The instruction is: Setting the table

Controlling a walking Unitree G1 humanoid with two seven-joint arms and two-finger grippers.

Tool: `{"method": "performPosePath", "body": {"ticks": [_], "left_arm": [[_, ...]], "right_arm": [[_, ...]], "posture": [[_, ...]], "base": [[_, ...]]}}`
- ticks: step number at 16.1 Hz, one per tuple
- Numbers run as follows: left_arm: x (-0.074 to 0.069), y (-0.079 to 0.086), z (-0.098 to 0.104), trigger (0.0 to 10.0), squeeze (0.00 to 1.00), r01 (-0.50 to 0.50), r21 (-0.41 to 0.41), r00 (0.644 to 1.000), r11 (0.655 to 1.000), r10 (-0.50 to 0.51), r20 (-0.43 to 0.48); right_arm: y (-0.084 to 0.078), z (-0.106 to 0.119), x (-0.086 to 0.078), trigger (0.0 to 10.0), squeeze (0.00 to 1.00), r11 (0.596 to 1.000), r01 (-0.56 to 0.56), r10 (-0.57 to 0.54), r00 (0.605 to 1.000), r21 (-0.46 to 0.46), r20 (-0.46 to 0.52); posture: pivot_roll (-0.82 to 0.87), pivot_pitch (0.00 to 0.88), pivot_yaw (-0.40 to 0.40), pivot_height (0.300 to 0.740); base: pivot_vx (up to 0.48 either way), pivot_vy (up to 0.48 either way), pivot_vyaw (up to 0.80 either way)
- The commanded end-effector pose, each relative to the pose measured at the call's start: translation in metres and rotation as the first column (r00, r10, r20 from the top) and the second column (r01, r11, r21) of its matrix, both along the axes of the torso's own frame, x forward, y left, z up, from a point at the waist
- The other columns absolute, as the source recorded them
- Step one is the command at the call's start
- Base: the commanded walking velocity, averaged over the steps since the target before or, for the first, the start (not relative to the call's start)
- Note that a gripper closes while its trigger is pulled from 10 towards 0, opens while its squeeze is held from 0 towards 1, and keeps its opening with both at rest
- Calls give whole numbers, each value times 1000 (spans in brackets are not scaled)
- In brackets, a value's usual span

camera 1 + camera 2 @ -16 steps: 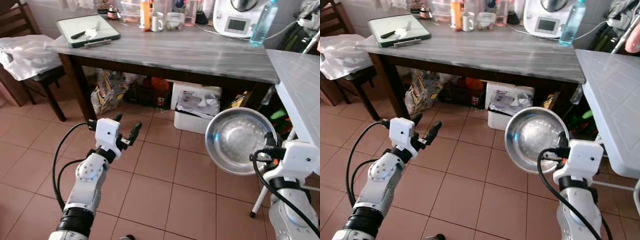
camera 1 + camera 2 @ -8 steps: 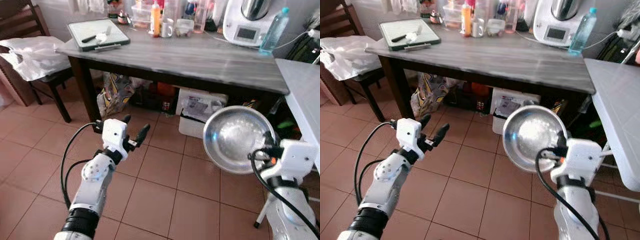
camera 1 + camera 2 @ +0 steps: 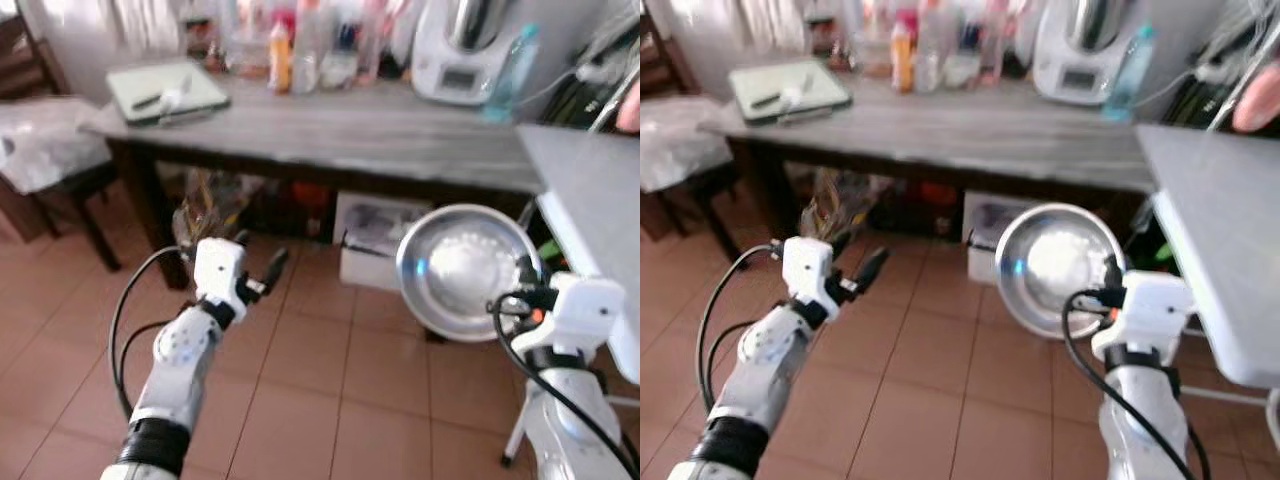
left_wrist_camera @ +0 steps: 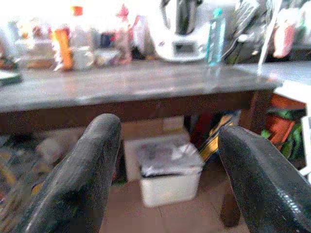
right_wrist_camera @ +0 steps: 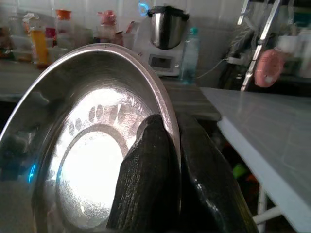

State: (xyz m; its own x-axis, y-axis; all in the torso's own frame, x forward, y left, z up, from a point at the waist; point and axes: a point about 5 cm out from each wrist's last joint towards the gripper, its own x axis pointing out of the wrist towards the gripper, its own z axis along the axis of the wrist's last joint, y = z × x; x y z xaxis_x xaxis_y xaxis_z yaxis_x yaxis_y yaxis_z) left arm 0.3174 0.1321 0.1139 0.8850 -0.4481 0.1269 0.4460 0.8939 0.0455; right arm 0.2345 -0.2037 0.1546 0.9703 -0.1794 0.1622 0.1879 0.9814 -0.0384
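Note:
My right gripper (image 3: 527,284) is shut on the rim of a steel bowl (image 3: 463,270), held tilted on edge in the air in front of the dark grey table (image 3: 360,135). In the right wrist view the two black fingers (image 5: 150,179) pinch the bowl (image 5: 87,160) by its rim. My left gripper (image 3: 258,257) is open and holds nothing, raised above the tiled floor to the left of the bowl. In the left wrist view its fingers (image 4: 82,179) stand wide apart, pointing at the table (image 4: 121,90).
The table's back edge carries bottles, a mug, a white kitchen machine (image 3: 460,50), a water bottle (image 3: 510,62) and a green cutting board (image 3: 165,93). A white table (image 3: 590,190) stands at the right, a chair (image 3: 50,170) at the left. Bins and bags sit under the table.
The camera has shifted and blurred, so the whole scene moved. Both arms have moved a little, the bowl still held in the right gripper.

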Motion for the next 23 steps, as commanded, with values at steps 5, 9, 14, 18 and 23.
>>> {"method": "performPosePath", "body": {"ticks": [5,9,14,18,23], "left_arm": [[-2,-10,0,10000,0,45,9,999,999,-45,-6],[-1,-12,0,10000,0,52,13,999,999,-52,-8],[-1,-13,-2,10000,0,59,12,998,998,-59,-12],[-2,-14,-3,10000,0,66,15,998,998,-66,-18],[-2,-17,-5,10000,0,80,17,997,997,-80,-23]], "right_arm": [[-5,1,-5,10000,0,1000,25,-25,1000,-16,6],[-5,3,-3,10000,0,999,30,-30,999,-14,12],[-4,2,-2,10000,0,1000,27,-27,1000,-7,13],[-4,3,-2,10000,0,1000,30,-29,999,-9,16],[-4,3,-2,10000,0,999,32,-32,999,-8,18]], "posture": [[68,48,-38,740],[68,46,-36,740],[69,44,-36,740],[67,44,-34,740],[65,43,-32,740]], "base": [[289,0,0],[292,0,0],[312,0,0],[315,0,0],[325,0,0]]}}
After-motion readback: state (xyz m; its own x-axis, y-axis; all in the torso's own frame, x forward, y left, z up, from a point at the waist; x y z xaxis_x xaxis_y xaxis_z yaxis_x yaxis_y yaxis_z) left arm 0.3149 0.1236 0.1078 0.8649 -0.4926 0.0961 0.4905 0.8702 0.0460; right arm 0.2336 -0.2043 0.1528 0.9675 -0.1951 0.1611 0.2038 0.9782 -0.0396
